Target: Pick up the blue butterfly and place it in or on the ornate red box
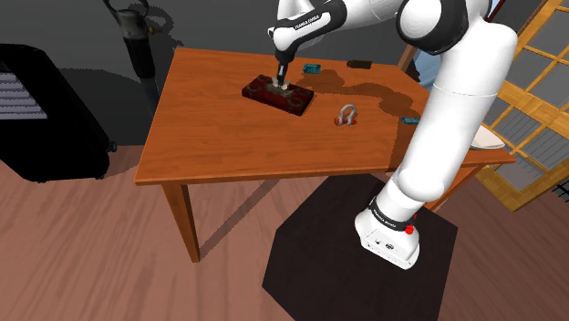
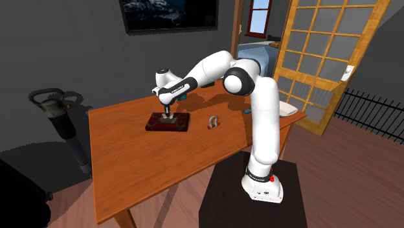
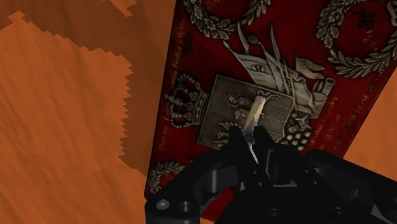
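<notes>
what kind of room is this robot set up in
Probably a room in a house, perhaps a living or dining room. A wooden table stands on a plank floor, a framed dark picture hangs on the grey wall, and a wooden lattice door stands at one side.

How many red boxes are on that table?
1. The ornate red box lies on the wooden table, right under the claw, which pinches a thin pale butterfly. The arm could hide another behind it.
</notes>
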Controlling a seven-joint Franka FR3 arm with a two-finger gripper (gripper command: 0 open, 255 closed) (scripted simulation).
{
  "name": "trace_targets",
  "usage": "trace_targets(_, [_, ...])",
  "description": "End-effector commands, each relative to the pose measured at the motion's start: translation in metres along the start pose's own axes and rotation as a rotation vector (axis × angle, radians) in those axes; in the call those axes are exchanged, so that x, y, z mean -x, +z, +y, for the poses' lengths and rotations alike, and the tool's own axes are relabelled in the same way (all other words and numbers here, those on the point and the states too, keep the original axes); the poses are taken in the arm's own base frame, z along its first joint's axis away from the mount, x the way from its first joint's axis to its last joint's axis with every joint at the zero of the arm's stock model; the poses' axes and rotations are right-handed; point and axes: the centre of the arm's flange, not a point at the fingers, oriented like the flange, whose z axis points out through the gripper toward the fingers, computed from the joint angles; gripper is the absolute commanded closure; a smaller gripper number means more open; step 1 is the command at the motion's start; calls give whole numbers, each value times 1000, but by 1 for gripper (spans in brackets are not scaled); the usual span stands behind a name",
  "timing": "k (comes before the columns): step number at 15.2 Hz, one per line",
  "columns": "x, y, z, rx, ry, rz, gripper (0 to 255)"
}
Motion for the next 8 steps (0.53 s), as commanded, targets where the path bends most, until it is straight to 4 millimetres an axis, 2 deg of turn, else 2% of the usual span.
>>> trace_targets(1, [0,1,0,0,0,0,255])
trace_targets(5, [0,1,0,0,0,0,255])
trace_targets(6, [0,1,0,0,0,0,0])
trace_targets(8, [0,1,0,0,0,0,0])
